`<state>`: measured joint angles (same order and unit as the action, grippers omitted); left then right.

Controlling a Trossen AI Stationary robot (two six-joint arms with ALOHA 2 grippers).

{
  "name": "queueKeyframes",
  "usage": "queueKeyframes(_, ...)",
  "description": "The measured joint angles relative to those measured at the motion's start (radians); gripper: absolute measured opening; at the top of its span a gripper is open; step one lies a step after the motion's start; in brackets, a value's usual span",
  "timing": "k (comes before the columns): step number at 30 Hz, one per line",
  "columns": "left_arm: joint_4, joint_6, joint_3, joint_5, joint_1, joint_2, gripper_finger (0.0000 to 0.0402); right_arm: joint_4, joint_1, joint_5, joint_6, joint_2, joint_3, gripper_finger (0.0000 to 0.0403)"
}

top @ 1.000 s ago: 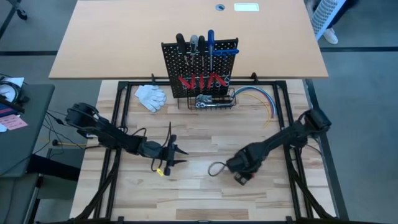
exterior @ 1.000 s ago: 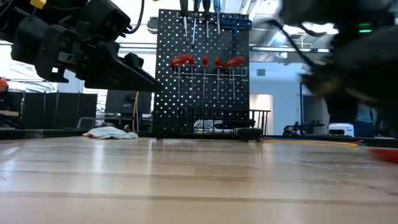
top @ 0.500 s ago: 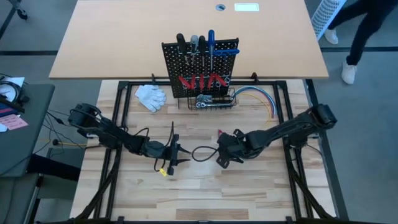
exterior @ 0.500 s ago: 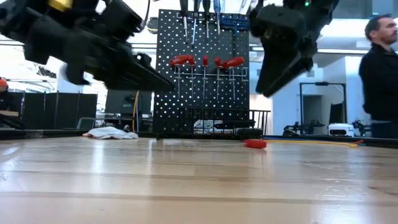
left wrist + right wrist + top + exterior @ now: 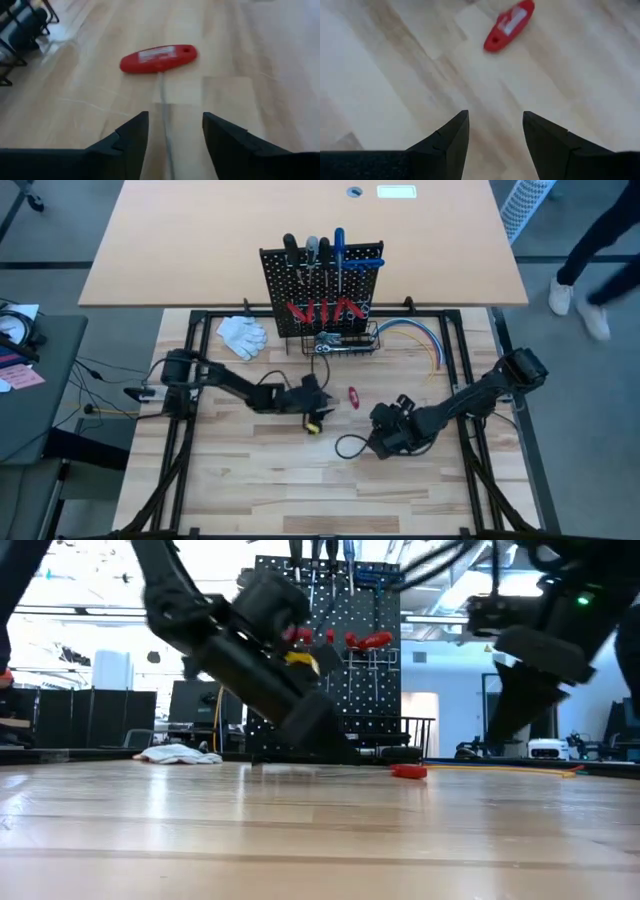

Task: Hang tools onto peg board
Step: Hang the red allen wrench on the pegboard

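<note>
A short red-handled tool (image 5: 354, 396) with a thin metal shaft lies flat on the table in front of the peg board (image 5: 322, 285). My left gripper (image 5: 175, 132) is open and slants down at the tool. The tool's shaft (image 5: 164, 100) runs toward the gap between the fingers, and I see no touch. My right gripper (image 5: 495, 132) is open on the other side of the tool, above bare wood, with the red handle (image 5: 510, 25) ahead of it. Screwdrivers and red-handled tools (image 5: 330, 640) hang on the board.
White gloves (image 5: 242, 335) lie left of the board and a bundle of coloured cables (image 5: 415, 335) right of it. The black wire basket (image 5: 340, 343) at the board's foot holds a chrome wrench. A person walks past beyond the table's far right corner (image 5: 590, 260).
My left gripper has swept toward the table's right edge and dipped down at the red-handled tool. That tool, beside my right gripper a second ago, now lies at mid table. My right gripper swung in toward the middle and then drew back toward the near right.
</note>
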<state>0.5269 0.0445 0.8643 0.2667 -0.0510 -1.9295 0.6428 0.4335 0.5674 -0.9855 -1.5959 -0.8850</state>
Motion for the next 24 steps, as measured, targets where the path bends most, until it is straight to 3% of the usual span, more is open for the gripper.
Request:
queueKeyframes(6, 0.008, -0.041, 0.068, -0.132, 0.078, -0.097, 0.0198, -0.049, 0.066, 0.061, -0.094, 0.0, 0.064, 0.0191)
queueKeyframes(10, 0.042, -0.012, 0.075, -0.145, 0.086, -0.137, 0.0183, -0.109, 0.089, 0.079, -0.09, 0.0, 0.078, 0.0191)
queueKeyframes(16, 0.04, 0.014, 0.076, -0.132, 0.084, -0.145, 0.0118, -0.143, 0.089, 0.109, -0.07, 0.0, 0.078, 0.0191)
queueKeyframes(21, 0.012, 0.023, 0.075, -0.159, 0.084, -0.144, 0.0018, -0.215, 0.092, 0.157, 0.015, 0.0, 0.078, 0.0191)
queueKeyframes(24, -0.017, -0.004, 0.074, -0.161, 0.085, -0.139, 0.0008, -0.324, 0.104, 0.19, 0.145, 0.0, 0.082, 0.0191)
